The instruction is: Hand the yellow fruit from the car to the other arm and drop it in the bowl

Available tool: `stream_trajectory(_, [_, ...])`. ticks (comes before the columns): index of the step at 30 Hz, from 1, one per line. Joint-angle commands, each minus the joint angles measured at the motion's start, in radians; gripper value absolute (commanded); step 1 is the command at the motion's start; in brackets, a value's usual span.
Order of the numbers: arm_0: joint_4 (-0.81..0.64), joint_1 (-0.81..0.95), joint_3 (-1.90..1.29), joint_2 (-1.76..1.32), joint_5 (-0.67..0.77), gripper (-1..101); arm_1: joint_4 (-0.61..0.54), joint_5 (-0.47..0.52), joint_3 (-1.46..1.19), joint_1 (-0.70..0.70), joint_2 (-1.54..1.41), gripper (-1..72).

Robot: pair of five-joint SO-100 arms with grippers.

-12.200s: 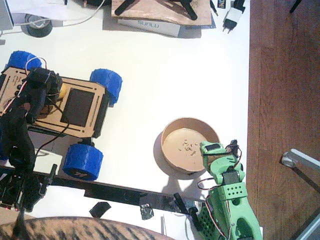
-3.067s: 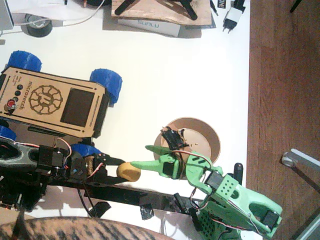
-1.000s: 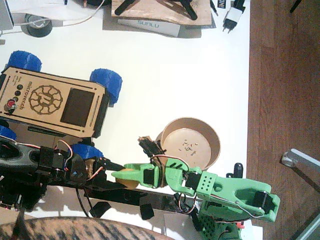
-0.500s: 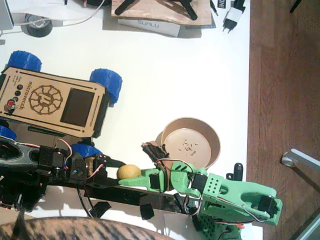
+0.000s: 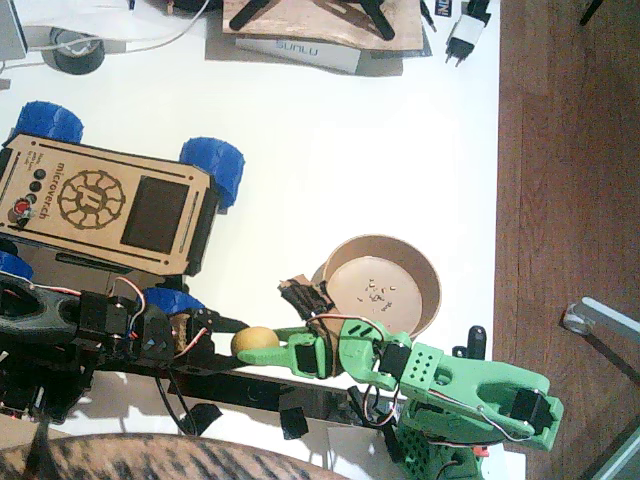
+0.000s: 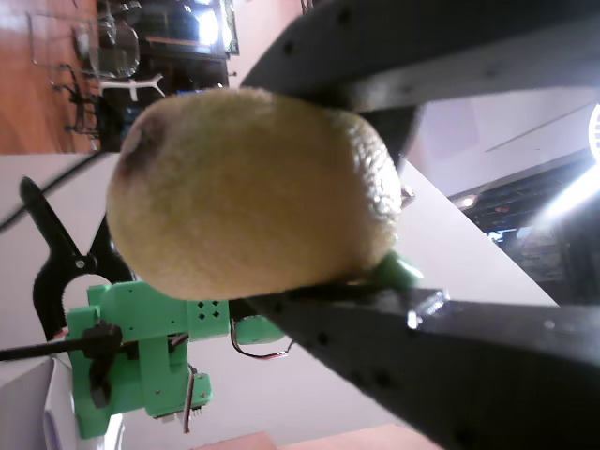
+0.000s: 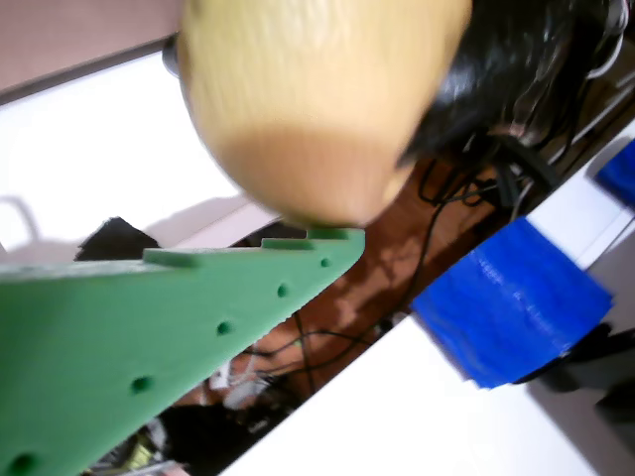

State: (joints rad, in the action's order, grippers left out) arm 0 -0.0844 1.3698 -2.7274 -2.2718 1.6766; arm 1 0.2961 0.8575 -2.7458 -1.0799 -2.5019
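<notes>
A white table (image 5: 330, 130) meets wood flooring to the right of the bowl (image 5: 378, 282). The car (image 5: 105, 205) sits well left of the bowl. Compared with half a second ago, the yellow fruit (image 5: 258, 340) has barely shifted and the green arm (image 5: 450, 385) has edged left. The black left gripper (image 5: 235, 338) reaches in low from the left, its jaws clamped on the fruit, seen in a wrist view (image 6: 253, 192). The green right gripper (image 5: 285, 345) touches the fruit's right side; whether it grips, I cannot tell.
</notes>
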Motion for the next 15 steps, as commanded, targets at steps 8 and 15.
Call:
stream_trajectory(8, [-0.038,0.005,0.032,-0.011,0.009,0,0.025,0.081,0.026,0.000,0.003,0.0])
stream_trajectory(15, [-0.038,0.005,0.032,-0.011,0.009,0,0.017,0.083,0.029,0.002,0.003,0.0])
